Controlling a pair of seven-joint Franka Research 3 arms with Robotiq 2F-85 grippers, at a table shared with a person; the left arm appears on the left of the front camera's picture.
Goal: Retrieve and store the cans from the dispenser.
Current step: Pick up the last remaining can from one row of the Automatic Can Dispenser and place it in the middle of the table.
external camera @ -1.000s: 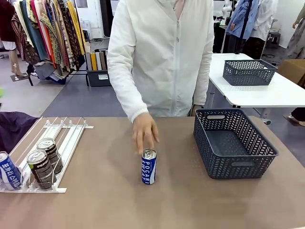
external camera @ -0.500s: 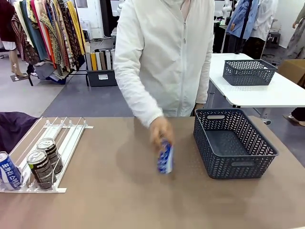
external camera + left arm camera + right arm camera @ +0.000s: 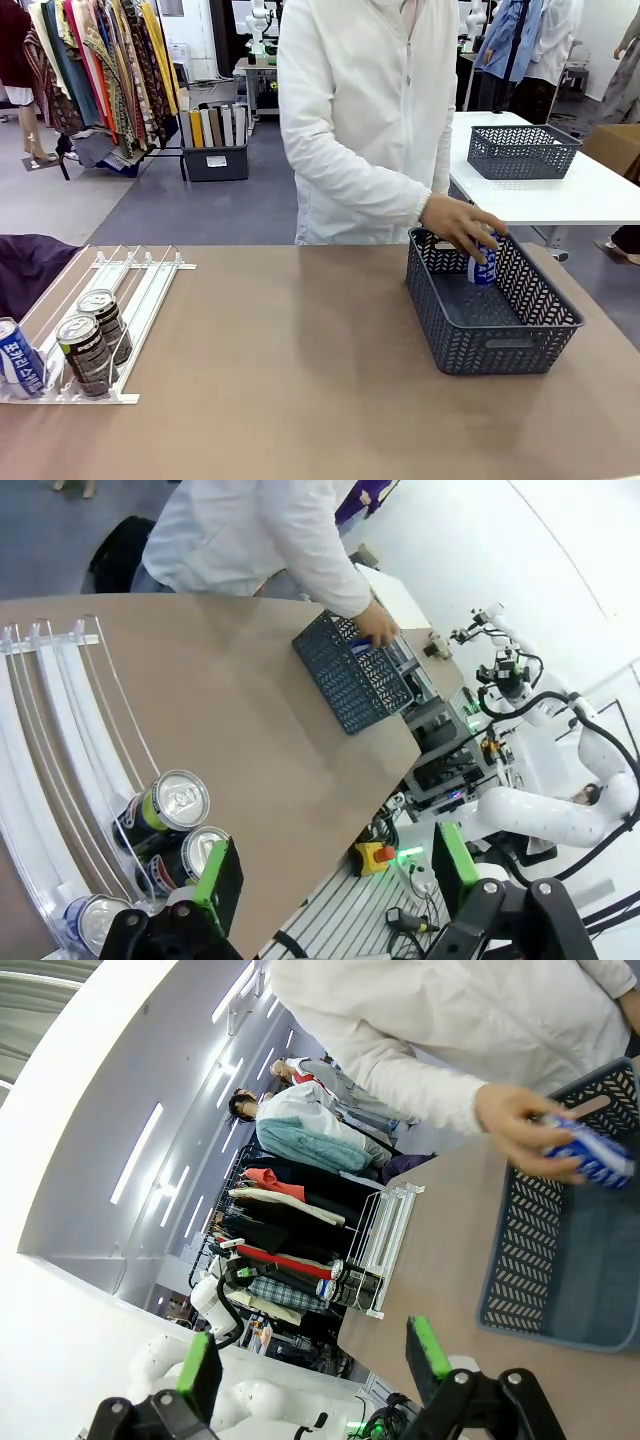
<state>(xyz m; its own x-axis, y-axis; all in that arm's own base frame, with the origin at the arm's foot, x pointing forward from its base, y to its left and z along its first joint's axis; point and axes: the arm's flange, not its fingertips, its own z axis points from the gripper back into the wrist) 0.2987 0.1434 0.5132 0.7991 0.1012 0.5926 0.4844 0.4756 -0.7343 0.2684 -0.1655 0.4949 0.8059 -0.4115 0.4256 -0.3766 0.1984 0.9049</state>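
Note:
A person's hand (image 3: pixel 455 222) holds a blue Pocari Sweat can (image 3: pixel 483 264) just inside the dark grey basket (image 3: pixel 520 345) at the table's right. The white dispenser (image 3: pixel 135 285) lies at the left; two dark cans (image 3: pixel 85 352) (image 3: pixel 105 318) and one blue can (image 3: pixel 18 358) rest at its near end. My left gripper (image 3: pixel 335 880) hangs open above those cans (image 3: pixel 172 805), with nothing between its fingers. Off the near edge of the table, my right gripper (image 3: pixel 312 1370) is open and empty, looking at the held can (image 3: pixel 592 1158) and the basket (image 3: pixel 545 1315).
The brown tabletop (image 3: pixel 300 380) stretches between dispenser and basket. A second grey basket (image 3: pixel 522 150) sits on a white table behind the person. Clothes racks (image 3: pixel 95 70) stand at the back left.
The person lifted the blue can off the middle of the table and carried it right, into the basket's opening. The cans in the dispenser have not moved.

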